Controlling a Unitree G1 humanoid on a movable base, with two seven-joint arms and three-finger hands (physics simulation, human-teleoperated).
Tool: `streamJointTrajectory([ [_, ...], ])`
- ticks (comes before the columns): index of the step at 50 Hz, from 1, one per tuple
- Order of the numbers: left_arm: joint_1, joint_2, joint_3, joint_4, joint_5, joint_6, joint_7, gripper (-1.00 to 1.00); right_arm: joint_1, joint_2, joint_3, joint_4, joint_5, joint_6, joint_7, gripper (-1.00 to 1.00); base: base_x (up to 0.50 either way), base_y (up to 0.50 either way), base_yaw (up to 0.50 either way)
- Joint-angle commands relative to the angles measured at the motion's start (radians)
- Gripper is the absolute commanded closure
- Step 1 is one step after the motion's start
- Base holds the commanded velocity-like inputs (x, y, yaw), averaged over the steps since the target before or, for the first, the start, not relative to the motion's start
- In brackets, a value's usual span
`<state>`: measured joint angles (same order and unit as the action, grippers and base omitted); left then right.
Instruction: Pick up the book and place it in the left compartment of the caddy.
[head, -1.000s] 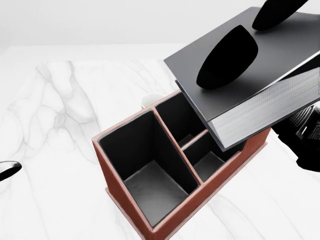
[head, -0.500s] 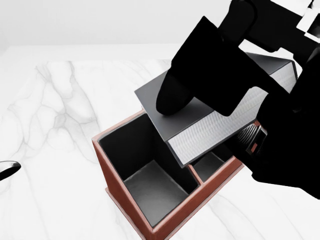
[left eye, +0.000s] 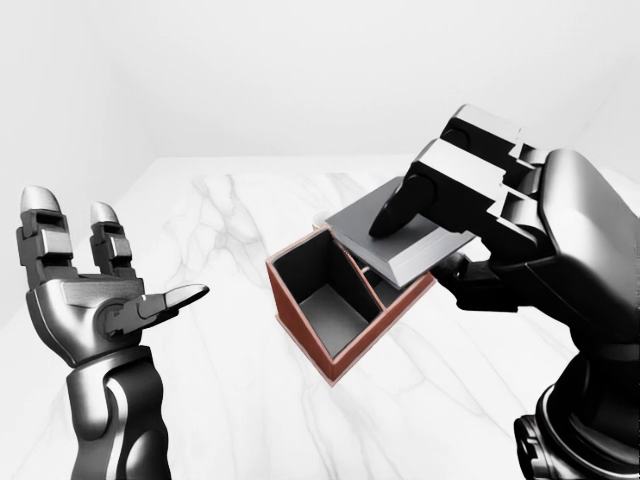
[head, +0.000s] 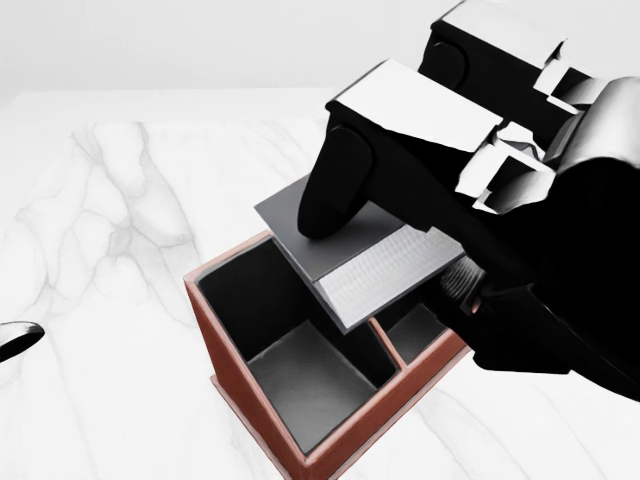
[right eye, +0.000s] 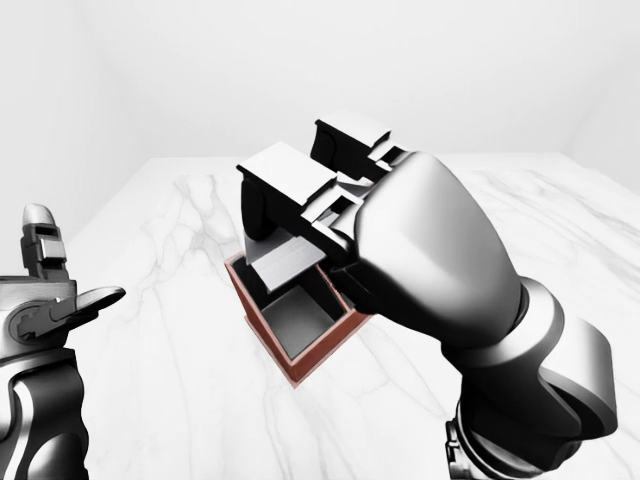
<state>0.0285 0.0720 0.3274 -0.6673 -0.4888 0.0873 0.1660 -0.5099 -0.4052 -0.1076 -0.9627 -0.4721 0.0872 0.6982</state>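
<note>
In the left-eye view, the right robot hand (left eye: 440, 215) grips the grey book (left eye: 400, 236), one dark fingertip pressed on its cover and the rest of the hand wrapped around its right end. The book hangs tilted over the right side of the red-brown caddy (left eye: 300, 322), above the two small compartments, and its lower left corner reaches toward the divider. The caddy's large left compartment (left eye: 325, 300) lies open and dark-lined. The left robot hand (left eye: 95, 290) is raised at the view's left, well apart from the caddy, its fingers spread wide and holding nothing. The white marble surface (left eye: 210, 390) carries the caddy.

In the head view, the book's page edge (head: 385, 270) faces the camera, and its lower corner overlaps the divider between the large compartment and the small ones. A sliver of black at the left edge is part of the left arm.

In the right-eye view, the right robot hand's back fills the middle and hides most of the book; only the caddy's left compartment shows below it.
</note>
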Motion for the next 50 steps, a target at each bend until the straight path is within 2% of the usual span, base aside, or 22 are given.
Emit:
streamJointTrajectory([
  [1, -0.02, -0.003, -0.008, 0.084, 0.015, 0.0, 0.017, -1.0, 0.026, 0.026, -0.012, 0.071, 0.134, 0.0, 0.0, 1.0, 0.0, 0.0, 0.0],
  [5, -0.018, -0.004, -0.01, 0.086, 0.017, 0.0, 0.015, -1.0, 0.025, 0.015, -0.027, 0.109, 0.197, 0.0, 0.0, 1.0, 0.0, 0.0, 0.0],
  [15, -0.014, -0.006, -0.01, 0.075, 0.017, 0.0, 0.018, -1.0, 0.091, -0.043, 0.008, 0.095, 0.396, 0.0, 0.0, 1.0, 0.0, 0.0, 0.0],
  [31, -0.017, -0.004, -0.008, 0.073, 0.013, 0.0, 0.021, -1.0, 0.107, -0.101, -0.06, 0.128, 0.785, 0.0, 0.0, 1.0, 0.0, 0.0, 0.0],
  [38, -0.018, -0.005, -0.009, 0.076, 0.015, 0.0, 0.02, -1.0, 0.107, -0.108, -0.049, 0.143, 0.854, 0.0, 0.0, 1.0, 0.0, 0.0, 0.0],
  [50, -0.018, -0.003, -0.005, 0.076, 0.012, 0.0, 0.019, -1.0, 0.078, -0.085, -0.029, 0.2, 0.851, 0.0, 0.0, 1.0, 0.0, 0.0, 0.0],
])
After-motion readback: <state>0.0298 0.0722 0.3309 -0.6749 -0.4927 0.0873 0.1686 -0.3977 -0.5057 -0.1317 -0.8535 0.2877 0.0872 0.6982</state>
